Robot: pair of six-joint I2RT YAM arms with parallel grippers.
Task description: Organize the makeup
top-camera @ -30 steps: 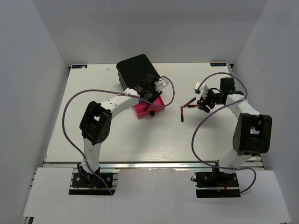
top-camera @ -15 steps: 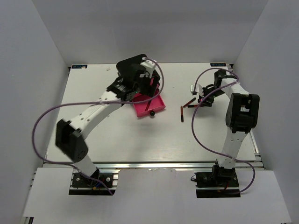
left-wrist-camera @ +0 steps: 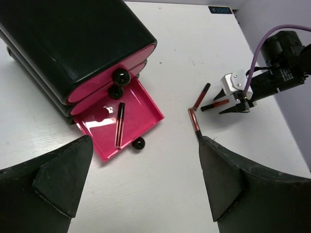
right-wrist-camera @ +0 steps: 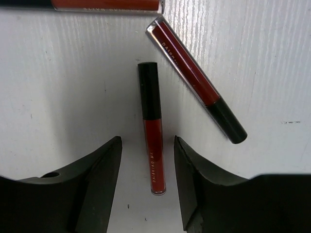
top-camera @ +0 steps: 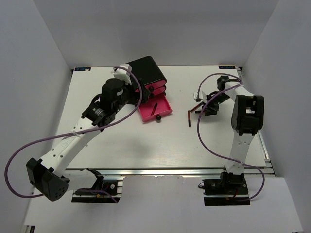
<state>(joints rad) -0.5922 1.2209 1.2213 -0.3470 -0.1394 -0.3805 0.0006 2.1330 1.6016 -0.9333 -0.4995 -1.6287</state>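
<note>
A thin dark-red lip stick (right-wrist-camera: 153, 128) lies on the white table between the fingers of my right gripper (right-wrist-camera: 147, 145). The jaws are open and stand either side of it without touching. A second lip stick (right-wrist-camera: 197, 80) lies just beyond it, at an angle. From above, the right gripper (top-camera: 210, 104) is low at the far right, with another lip stick (top-camera: 189, 118) lying apart on the table. One more lip stick (left-wrist-camera: 119, 124) rests in the open pink drawer (left-wrist-camera: 138, 109). My left gripper (left-wrist-camera: 146, 160) hangs open and empty, high above the table, left of the drawer (top-camera: 163, 108).
The black box (top-camera: 146, 73) with pink drawers stands at the back, its lowest drawer pulled out toward the middle. White walls enclose the table on three sides. Purple cables loop off both arms. A metal rail (top-camera: 155, 171) runs along the near edge.
My left gripper opened, rose and drew back to the left, leaving a lip stick in the drawer. My right gripper moved down over the sticks and its jaws narrowed.
</note>
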